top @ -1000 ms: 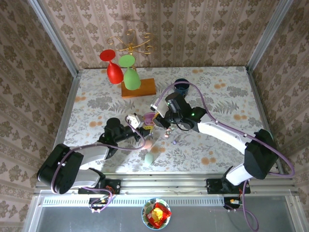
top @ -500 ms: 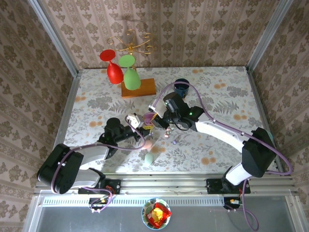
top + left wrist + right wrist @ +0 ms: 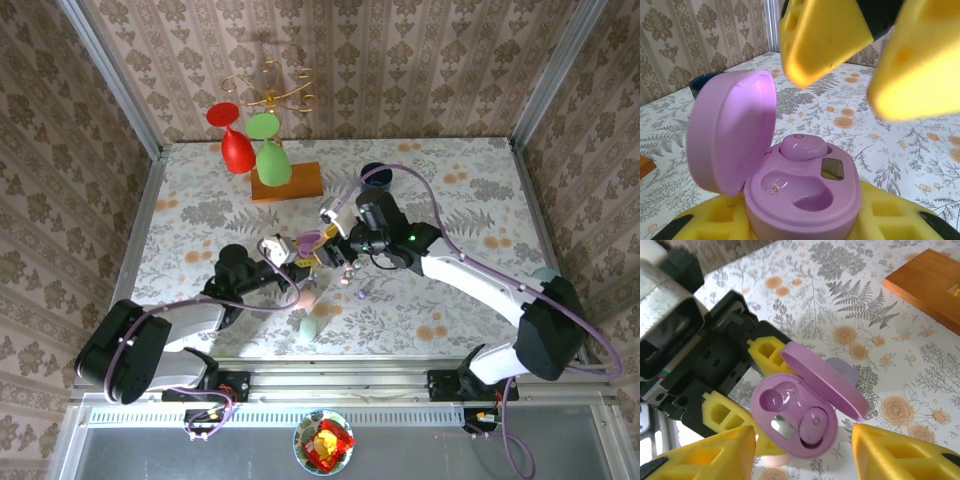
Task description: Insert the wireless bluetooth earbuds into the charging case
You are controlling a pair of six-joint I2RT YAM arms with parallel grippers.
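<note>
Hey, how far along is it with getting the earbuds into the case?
Done: one earbud sits in the open purple case. In hand: left tool grips the case; right tool hangs open above it. Left: the second well is empty.

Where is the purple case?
The case is gripped by the left hand, near the middle of the table in the top view, lid open, right hand open just above.

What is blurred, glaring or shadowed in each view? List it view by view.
Left wrist: the right gripper looms soft and out of focus above the sharp case, whose lid catches a soft highlight. Right wrist: that gripper's own fingers blur along the bottom edge, the case crisp. Top external: a bright glare patch washes the table toward its near edge.
</note>
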